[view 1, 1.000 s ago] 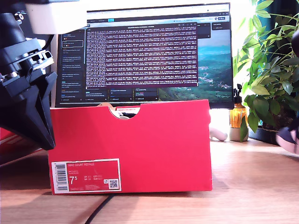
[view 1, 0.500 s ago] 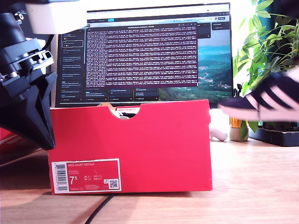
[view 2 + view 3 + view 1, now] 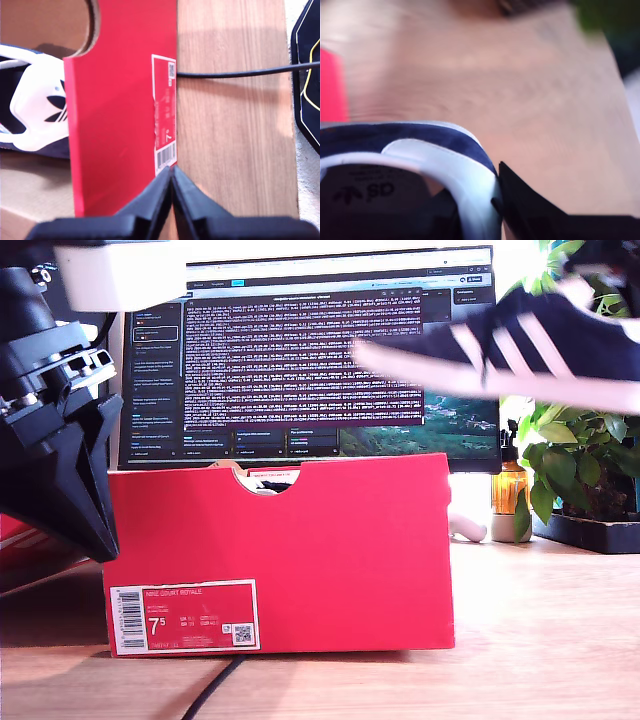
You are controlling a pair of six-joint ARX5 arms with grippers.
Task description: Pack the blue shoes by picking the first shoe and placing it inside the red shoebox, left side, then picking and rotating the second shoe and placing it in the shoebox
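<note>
My second gripper [image 3: 495, 200] pinches a shoe [image 3: 520, 345] aloft at two o'clock of the box [image 3: 300, 540] in the exterior view. My first gripper [image 3: 171, 172], jaws pressed together, hangs by the box's label; another shoe [image 3: 35, 110] lies inside.

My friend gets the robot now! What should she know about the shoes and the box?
My first gripper: shut, empty, beside the red shoebox.
My second gripper: shut on the second shoe, held in the air above the box's top edge, at the exterior view's right.
Done: first shoe already lies inside the box.
Left: bring the second shoe over, turn it, and lower it in beside the first.
</note>
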